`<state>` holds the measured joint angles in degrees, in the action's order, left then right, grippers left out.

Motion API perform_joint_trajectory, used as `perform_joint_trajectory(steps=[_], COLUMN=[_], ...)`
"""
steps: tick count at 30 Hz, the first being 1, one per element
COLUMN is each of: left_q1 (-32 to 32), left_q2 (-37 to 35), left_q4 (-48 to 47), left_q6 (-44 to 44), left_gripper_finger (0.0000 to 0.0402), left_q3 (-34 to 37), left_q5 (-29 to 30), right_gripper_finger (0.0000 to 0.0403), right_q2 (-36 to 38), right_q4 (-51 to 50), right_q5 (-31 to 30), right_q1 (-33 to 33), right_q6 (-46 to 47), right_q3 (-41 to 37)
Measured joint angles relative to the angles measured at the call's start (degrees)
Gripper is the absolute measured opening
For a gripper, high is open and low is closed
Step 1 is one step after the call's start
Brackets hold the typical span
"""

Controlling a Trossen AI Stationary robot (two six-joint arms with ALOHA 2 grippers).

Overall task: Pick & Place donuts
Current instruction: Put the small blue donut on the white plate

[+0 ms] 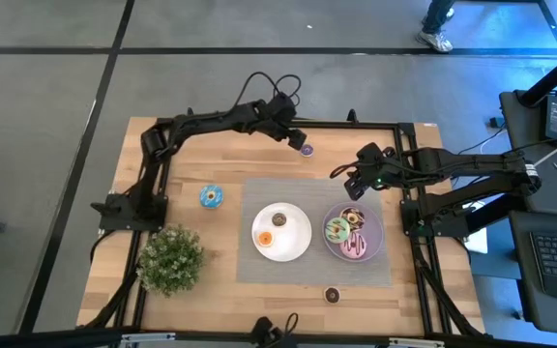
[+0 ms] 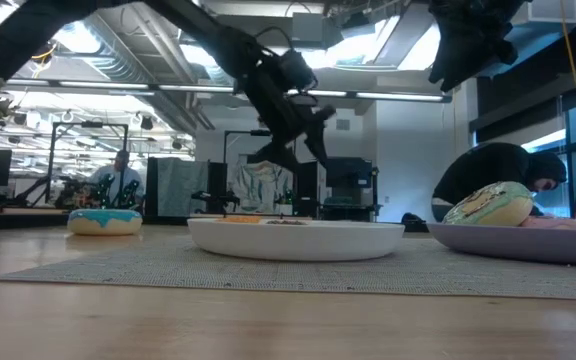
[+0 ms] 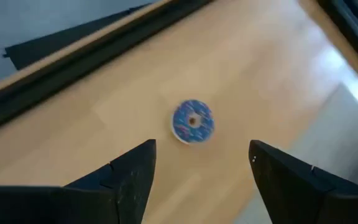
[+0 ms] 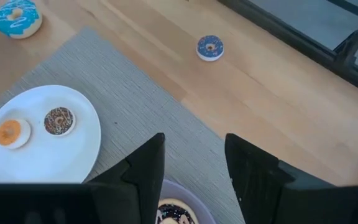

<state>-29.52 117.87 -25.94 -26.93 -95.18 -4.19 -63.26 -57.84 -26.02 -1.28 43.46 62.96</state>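
My left gripper (image 1: 295, 138) hangs open above the far part of the table. Its fingers stand either side of the tiny purple donut (image 3: 193, 121) (image 1: 307, 150), which lies flat on the wood below, untouched. My right gripper (image 4: 191, 163) (image 1: 354, 186) is open and empty, held above the far rim of the purple plate (image 1: 379, 237). That plate carries the green donut (image 1: 337, 230), the pink donut (image 1: 355, 247) and the brown sprinkled donut (image 1: 353, 215). The white plate (image 4: 73, 155) holds a tiny orange donut (image 4: 9, 132) and a tiny brown one (image 4: 59, 120). The blue donut (image 1: 211, 196) lies on the wood.
Both plates sit on a grey mat (image 1: 249, 266). Another tiny brown donut (image 1: 332, 294) lies near the table's near edge. A potted plant (image 1: 170, 259) stands at the near left corner. A black frame (image 1: 356, 124) runs along the table's edges. People show in the room beyond.
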Motion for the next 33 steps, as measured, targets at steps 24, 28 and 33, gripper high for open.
perform_joint_trajectory(steps=[24,28,33], left_q1=[1.96,2.22,3.35], left_q2=[12.18,12.22,5.78], left_q4=[-3.92,-5.07,-9.77], left_q6=[0.65,0.95,5.31], left_gripper_finger=[0.0251,0.0251,0.0251], left_q3=[-10.10,-10.10,-10.00], left_q5=[4.76,1.20,7.49], right_gripper_finger=[0.0170,0.0170,0.0170], right_q2=[0.00,-0.67,-3.20], right_q4=[0.20,1.22,2.90], right_q5=[0.15,-0.98,-2.42], right_q1=[-0.01,0.26,3.04], right_q6=[1.27,1.62,4.28], right_q3=[0.00,0.00,-1.69])
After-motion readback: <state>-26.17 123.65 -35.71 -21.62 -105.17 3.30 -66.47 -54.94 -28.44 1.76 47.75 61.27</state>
